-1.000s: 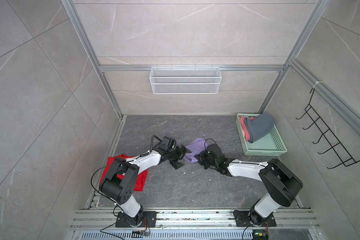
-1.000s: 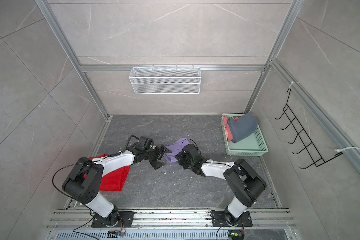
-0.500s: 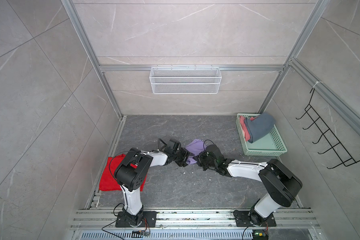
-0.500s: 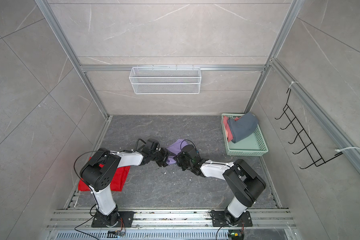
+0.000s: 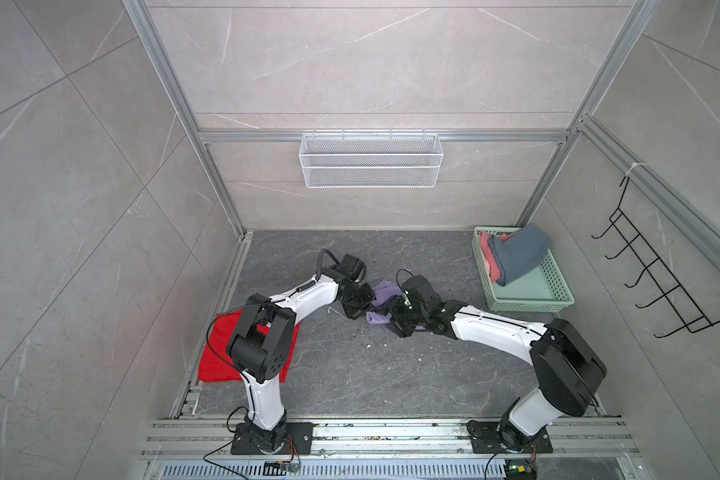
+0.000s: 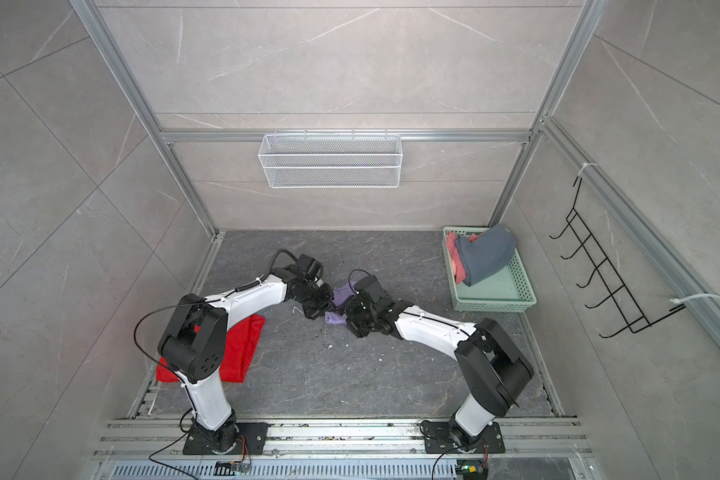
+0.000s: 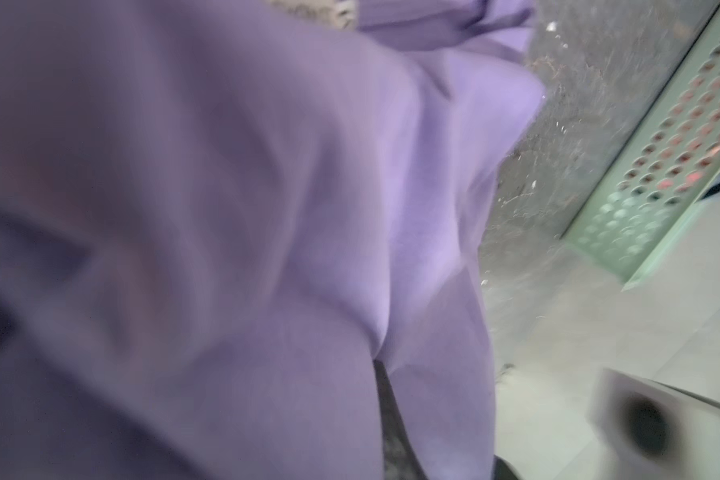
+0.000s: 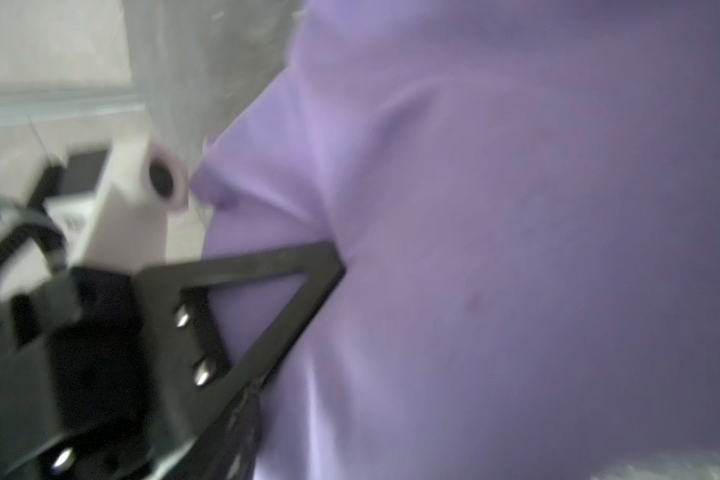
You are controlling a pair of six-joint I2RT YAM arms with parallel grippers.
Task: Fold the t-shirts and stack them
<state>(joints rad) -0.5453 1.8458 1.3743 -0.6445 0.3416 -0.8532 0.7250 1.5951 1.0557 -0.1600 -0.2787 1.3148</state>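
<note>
One shirt is in play: the lilac t-shirt (image 5: pixel 384 291). It is held up bunched between the grippers, over the middle of the grey floor (image 5: pixel 371 374), a little toward 12 o'clock in both top views. It is crumpled and no print shows.

The left gripper (image 5: pixel 364 303) sits at the shirt's 9 o'clock edge with its jaws pressed together. The right wrist view shows one of its black fingers (image 8: pixel 308 257) dug into a fold, so treat it as pinching the cloth. The right gripper (image 5: pixel 395 316) sits against the 4 o'clock edge. Cloth and housing hide its jaws, so you cannot tell whether they are spread or closed.

You appear to be handing the shirt from the right gripper to the left, with no fold made on this shirt yet. The next move probably calls for the right gripper to be clear of the cloth, leaving the shirt in the left's pinch. You could then carry the shirt toward the red t-shirt with the left gripper alone.

The red t-shirt (image 5: pixel 217 361) lies flat at 8 o'clock against the side rail, partly under the left arm. The green basket (image 5: pixel 558 291) stands at 2 o'clock with the slate-blue shirt (image 5: pixel 520 253) and salmon-pink shirt (image 5: pixel 489 257) heaped in it. The floor is bare at 6 and 12 o'clock. The two wrists are very close together, so part them first.
</note>
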